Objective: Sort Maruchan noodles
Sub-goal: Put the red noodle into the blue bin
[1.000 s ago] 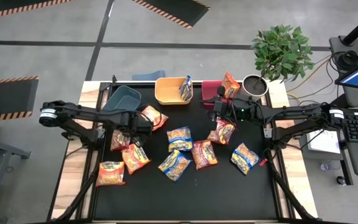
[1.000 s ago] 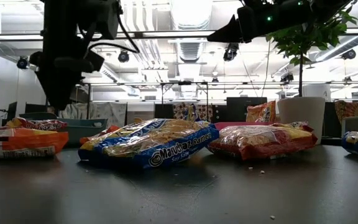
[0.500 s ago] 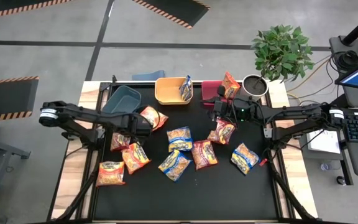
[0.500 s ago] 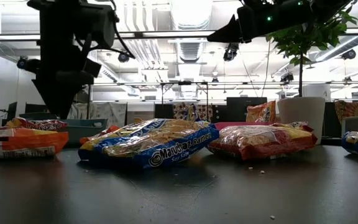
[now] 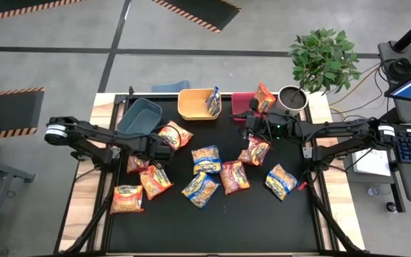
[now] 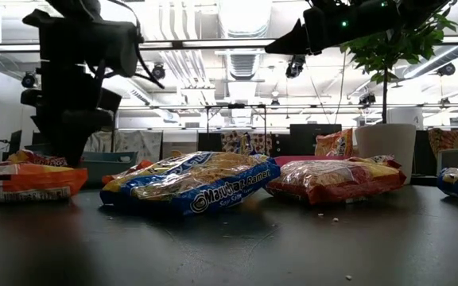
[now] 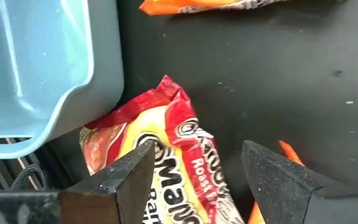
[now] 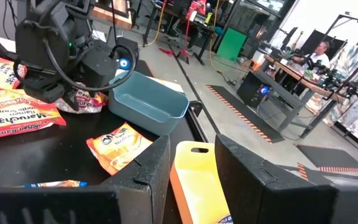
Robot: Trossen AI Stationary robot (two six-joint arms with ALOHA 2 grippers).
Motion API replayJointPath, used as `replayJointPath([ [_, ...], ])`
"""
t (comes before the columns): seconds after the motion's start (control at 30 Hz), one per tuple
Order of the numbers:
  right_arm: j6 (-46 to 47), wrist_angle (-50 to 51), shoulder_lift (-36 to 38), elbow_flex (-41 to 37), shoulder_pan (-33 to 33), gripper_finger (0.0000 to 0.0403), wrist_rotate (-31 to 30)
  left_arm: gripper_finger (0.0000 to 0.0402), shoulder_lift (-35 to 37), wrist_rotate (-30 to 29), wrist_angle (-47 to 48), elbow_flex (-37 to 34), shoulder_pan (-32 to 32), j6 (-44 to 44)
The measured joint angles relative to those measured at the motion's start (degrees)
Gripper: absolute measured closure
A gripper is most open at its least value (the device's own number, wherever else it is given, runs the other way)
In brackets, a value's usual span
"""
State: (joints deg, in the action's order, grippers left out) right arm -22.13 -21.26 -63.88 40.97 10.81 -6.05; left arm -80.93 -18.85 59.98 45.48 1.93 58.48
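We are reaching our left arm in from the worktop's left edge, elbow bent, forearm running toward the middle. Our left hand (image 5: pixel 155 153) is sitting low over the left half of the worktop, pointing down, and its two fingers (image 7: pixel 127 177) are standing wide apart over a red ramen packet. We are stretching our right arm in from the right edge, nearly straight, along the far side of the worktop. Our right hand (image 5: pixel 242 126) is hanging high near the far edge, fingers (image 8: pixel 154 163) parted a little, gripping nothing.
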Motion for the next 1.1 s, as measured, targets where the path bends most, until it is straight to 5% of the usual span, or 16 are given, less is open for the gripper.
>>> replayJointPath([
  [0.27, 0.0, 0.0, 0.0, 0.0, 0.0, 0.0287, 0.0, 0.0196, 0.0, -0.1, -0.5, -2.0, 0.2, 1.0],
  [0.77, 0.0, 0.0, 0.0, 0.0, 0.0, 0.0287, 0.0, 0.0323, 0.0, 2.5, -2.2, -2.1, 0.1, 2.0],
  [1.1, 0.0, 0.0, 0.0, 0.0, 0.0, 0.0287, 0.0, 0.0396, 0.0, 4.9, -9.2, 1.5, 0.1, -10.0],
])
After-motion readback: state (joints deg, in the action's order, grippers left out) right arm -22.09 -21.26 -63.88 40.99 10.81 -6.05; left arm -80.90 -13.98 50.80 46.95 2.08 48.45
